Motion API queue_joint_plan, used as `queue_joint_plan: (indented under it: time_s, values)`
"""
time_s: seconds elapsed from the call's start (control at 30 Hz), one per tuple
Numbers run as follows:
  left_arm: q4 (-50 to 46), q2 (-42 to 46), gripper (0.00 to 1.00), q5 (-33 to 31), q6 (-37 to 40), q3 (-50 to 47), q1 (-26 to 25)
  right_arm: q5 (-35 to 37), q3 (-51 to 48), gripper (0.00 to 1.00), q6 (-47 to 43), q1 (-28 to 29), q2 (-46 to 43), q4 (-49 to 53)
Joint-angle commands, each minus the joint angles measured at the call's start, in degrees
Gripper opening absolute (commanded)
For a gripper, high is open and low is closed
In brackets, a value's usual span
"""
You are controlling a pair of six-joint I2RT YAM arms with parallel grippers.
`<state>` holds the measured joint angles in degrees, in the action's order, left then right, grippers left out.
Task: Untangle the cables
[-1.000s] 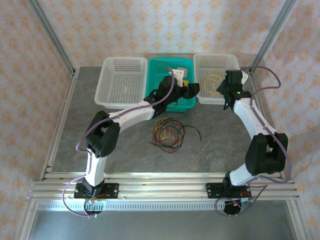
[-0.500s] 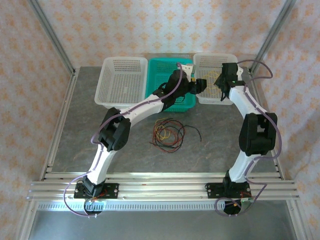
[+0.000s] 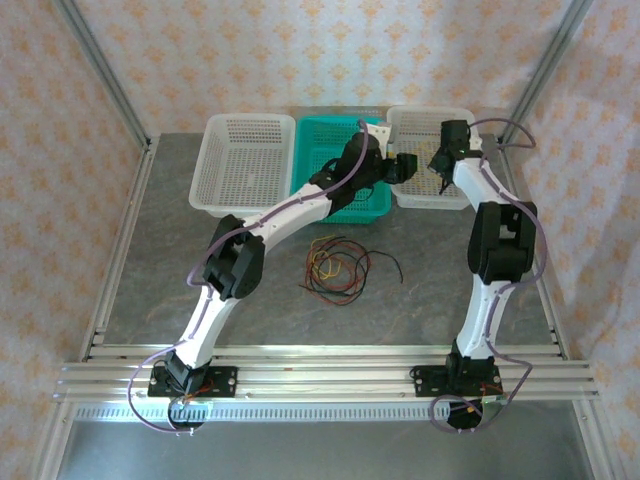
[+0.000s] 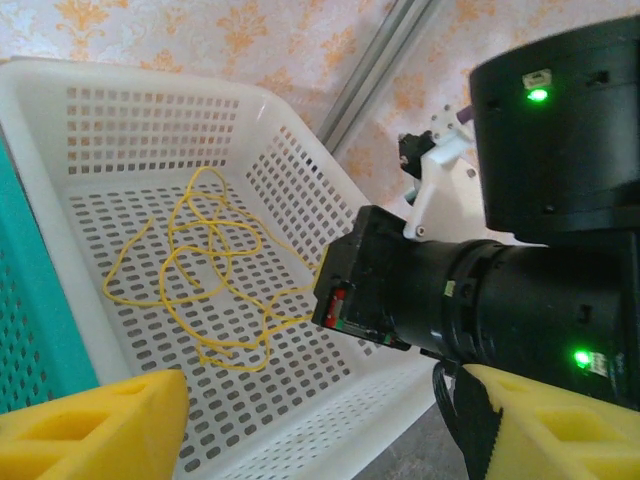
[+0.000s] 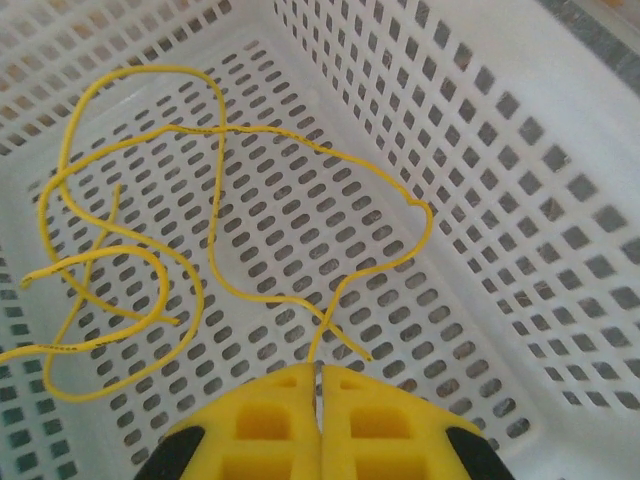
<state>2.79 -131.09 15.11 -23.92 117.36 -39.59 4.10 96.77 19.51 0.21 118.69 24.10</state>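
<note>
A tangled bundle of red, yellow and black cables (image 3: 338,265) lies on the grey table in front of the baskets. A separate yellow cable (image 5: 212,220) lies looped on the floor of the right white basket (image 3: 430,115), and my right gripper (image 5: 318,372) is shut on one strand of it just above the basket floor. My left gripper (image 4: 320,420) stands open with nothing between its fingers, beside the near left edge of that basket. In the left wrist view the same yellow cable (image 4: 200,260) shows, with the right arm's black wrist (image 4: 540,200) beside it.
A teal basket (image 3: 320,135) stands in the middle at the back, a second white basket (image 3: 250,120) to its left. Both arms reach far back, the left wrist by the right white basket's left rim, the right wrist over its right side. Metal frame posts stand at the back corners.
Both arms have stretched further back. The right gripper moved deeper into the right white basket, and the left gripper swung right from over the teal basket to that basket's edge.
</note>
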Motion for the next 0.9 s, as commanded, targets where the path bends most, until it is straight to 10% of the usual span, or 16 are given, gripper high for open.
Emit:
queue_joint_plan:
  time_s: [0.0, 0.87]
  values:
    - [-3.7, -2.2, 0.72, 1.4, 0.8, 2.8, 0.7, 1.6, 3.9, 0.02, 0.6, -0.3, 2.5, 4.0]
    - [-1.5, 15.3, 0.72, 0.6, 4.1, -15.4, 0.7, -5.3, -8.4, 0.5, -2.8, -0.3, -14.5, -6.1]
